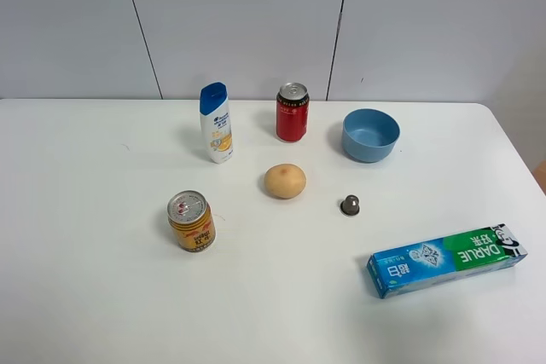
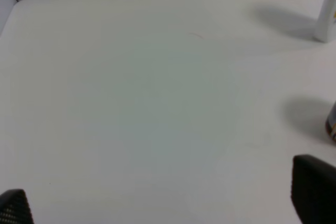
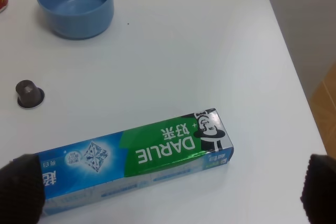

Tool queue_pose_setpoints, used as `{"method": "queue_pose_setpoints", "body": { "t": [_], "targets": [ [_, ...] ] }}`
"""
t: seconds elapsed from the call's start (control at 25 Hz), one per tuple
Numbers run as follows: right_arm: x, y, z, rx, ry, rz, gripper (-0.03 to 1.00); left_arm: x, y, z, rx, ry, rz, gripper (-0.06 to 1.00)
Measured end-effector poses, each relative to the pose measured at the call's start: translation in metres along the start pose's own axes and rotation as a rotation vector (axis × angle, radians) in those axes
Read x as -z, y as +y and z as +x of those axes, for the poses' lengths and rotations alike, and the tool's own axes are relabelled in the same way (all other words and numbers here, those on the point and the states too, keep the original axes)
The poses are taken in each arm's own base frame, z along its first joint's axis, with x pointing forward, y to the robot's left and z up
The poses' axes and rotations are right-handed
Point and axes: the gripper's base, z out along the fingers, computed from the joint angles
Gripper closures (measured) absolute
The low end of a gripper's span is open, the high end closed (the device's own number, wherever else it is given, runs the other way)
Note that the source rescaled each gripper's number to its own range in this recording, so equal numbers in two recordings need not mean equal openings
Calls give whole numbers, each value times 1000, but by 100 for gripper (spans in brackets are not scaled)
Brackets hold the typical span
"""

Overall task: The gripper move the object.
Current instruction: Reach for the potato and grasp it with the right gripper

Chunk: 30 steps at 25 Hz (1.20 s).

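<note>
The object, a smooth tan-yellow potato-like lump [image 1: 285,181], lies on the white table [image 1: 102,296] near its middle, in front of the red can [image 1: 292,112]. It shows in neither wrist view. No arm shows in the exterior high view. My left gripper [image 2: 164,198] is open and empty, its dark fingertips [image 2: 314,187] far apart over bare table left of the yellow can [image 1: 191,221]. My right gripper [image 3: 169,188] is open and empty, its fingertips [image 3: 19,187] spread over the toothpaste box [image 3: 136,161].
A white and blue shampoo bottle [image 1: 217,122] stands at the back. A blue bowl [image 1: 370,134] sits at the back right. A small grey metallic knob [image 1: 350,205] lies right of the potato. The toothpaste box [image 1: 446,259] lies near the table's right edge.
</note>
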Motion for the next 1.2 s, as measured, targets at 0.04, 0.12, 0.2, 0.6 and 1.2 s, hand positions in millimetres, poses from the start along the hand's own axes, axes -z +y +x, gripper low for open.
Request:
{"method": "queue_pose_setpoints", "body": {
  "t": [0.04, 0.12, 0.2, 0.6, 1.2],
  "targets": [
    [0, 0, 0, 0, 0, 0, -3, 0, 0, 0, 0, 0, 0, -6],
    [0, 0, 0, 0, 0, 0, -3, 0, 0, 0, 0, 0, 0, -6],
    [0, 0, 0, 0, 0, 0, -3, 0, 0, 0, 0, 0, 0, -6],
    [0, 0, 0, 0, 0, 0, -3, 0, 0, 0, 0, 0, 0, -6],
    [-41, 13, -61, 91, 178, -194, -3, 0, 0, 0, 0, 0, 0, -6]
  ]
}}
